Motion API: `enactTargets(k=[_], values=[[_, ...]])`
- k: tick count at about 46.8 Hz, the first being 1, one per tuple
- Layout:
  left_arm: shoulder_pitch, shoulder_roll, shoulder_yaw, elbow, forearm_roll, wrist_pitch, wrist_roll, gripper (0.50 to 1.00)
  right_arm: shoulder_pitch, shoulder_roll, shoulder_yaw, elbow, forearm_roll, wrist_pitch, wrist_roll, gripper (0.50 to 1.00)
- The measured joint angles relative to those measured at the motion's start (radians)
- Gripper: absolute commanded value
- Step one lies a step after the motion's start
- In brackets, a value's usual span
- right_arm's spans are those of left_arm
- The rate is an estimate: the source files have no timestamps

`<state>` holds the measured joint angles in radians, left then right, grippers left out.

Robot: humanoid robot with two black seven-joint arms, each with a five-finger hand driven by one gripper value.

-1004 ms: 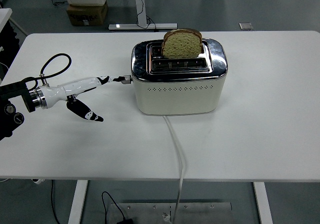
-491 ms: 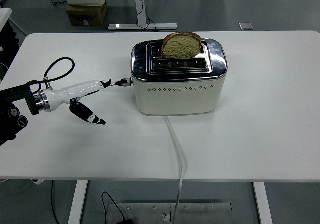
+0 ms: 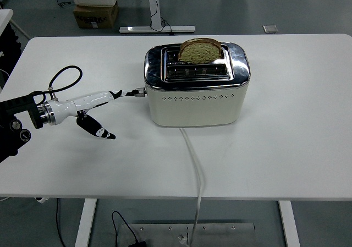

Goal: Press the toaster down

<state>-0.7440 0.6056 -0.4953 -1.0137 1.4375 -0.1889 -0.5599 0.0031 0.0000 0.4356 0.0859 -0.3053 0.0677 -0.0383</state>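
A cream toaster [image 3: 196,98] with a chrome top stands at the middle of the white table [image 3: 286,126]. A slice of brown bread [image 3: 200,50] sits in its rear slot, with only the upper part showing. The toaster's lever [image 3: 140,92] sticks out of its left end. My left hand [image 3: 120,114], white with black fingertips, reaches in from the left. One long finger [image 3: 118,93] stretches out and its tip rests on the lever. The thumb [image 3: 96,128] hangs down over the table, spread away, holding nothing. The right arm is out of view.
The toaster's white cord [image 3: 196,164] runs from its front over the table's near edge. A black cable loop [image 3: 63,77] arches above my left wrist. Beyond the far edge, a cardboard box [image 3: 96,14] and a desk foot [image 3: 157,28] stand on the floor.
The lever has gone down under my left finger, and the bread has sunk lower into its slot. The hand has shifted slightly right and down.
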Motion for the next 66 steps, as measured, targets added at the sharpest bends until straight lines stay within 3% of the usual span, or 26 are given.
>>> enactTargets(k=[66], values=[[0.043, -0.05, 0.023, 0.086, -0.011, 0.003, 0.004, 1.0, 0.0, 0.0, 0.0, 0.0, 0.0, 0.0, 0.0, 0.998]])
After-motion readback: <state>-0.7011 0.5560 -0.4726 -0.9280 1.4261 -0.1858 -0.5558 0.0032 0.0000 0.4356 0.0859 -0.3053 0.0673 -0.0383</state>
